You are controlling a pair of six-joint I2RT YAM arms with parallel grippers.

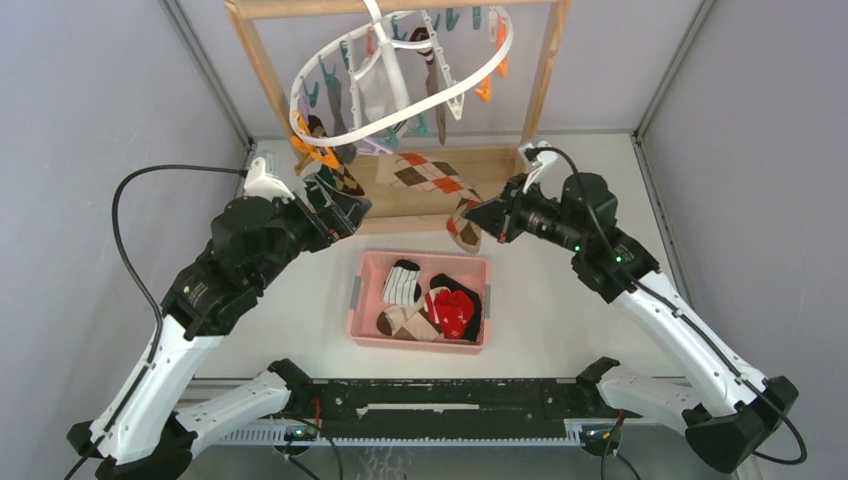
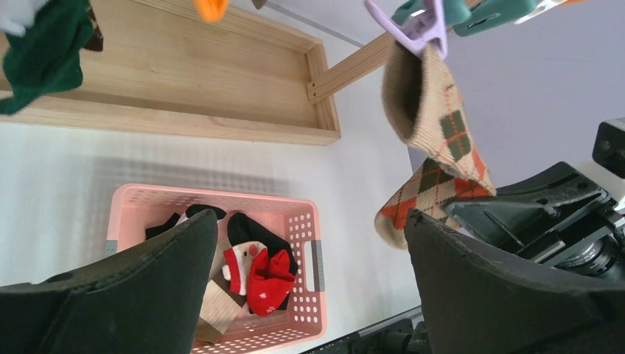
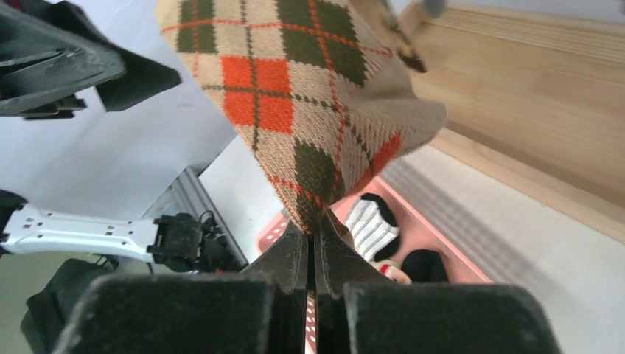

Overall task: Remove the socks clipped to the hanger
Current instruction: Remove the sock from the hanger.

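Right wrist view: right fingers [image 3: 291,254] pinch the sock [image 3: 295,88] by its toe — cuff in a purple clip [image 2: 416,26] — seemingly to tug it free; left fingers [image 2: 169,273] hang spread wide.

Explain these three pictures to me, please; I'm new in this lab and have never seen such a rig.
This is a two-armed robot, bolted at the near edge of a table. The wide picture looks down from above and behind it. The other two pictures come from a camera on each wrist, so the dark shapes at the bottom are that arm's own fingers. A white hanger with socks clipped to it hangs from a wooden frame. On the table stands a pink basket with several socks inside. The right gripper is shut on the lower end of an argyle sock, whose cuff a purple clip holds. The left gripper is wide open and holds nothing.
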